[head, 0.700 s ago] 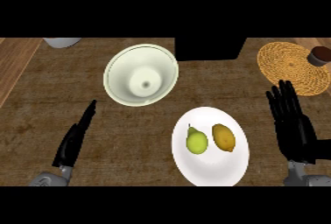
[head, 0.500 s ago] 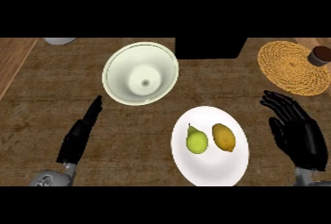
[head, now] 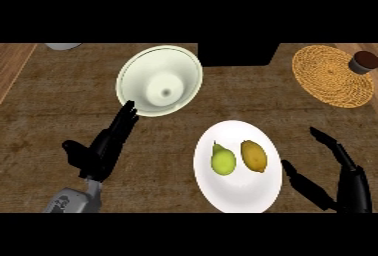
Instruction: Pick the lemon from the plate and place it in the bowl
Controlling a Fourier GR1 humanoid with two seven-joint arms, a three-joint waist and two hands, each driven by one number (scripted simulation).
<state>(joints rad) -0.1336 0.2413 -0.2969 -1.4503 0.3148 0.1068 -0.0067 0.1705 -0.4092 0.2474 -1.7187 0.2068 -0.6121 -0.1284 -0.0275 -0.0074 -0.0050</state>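
Lemon (head: 254,156): a smooth, dull yellow-brown oval lying on the right half of a glossy white round plate (head: 238,192) near the tabletop's (head: 44,130) front edge, right of the middle. Just beside it on the left lies a green pear (head: 223,161), narrow end pointing to the back; the two are close but whether they touch is unclear. Behind and left of the plate stands a pale cream bowl (head: 161,80), round with a smooth deep hollow. The tabletop is dark, rough-grained wood. At the back right corner lies a round woven straw mat (head: 328,75) with a small dark cup (head: 363,61) at its edge. The right hand (head: 347,182), black, shows just right of the plate, fingers spread wide, holding nothing. The left hand (head: 103,147) lies left of the plate, fingers straight, tips near the bowl's rim.
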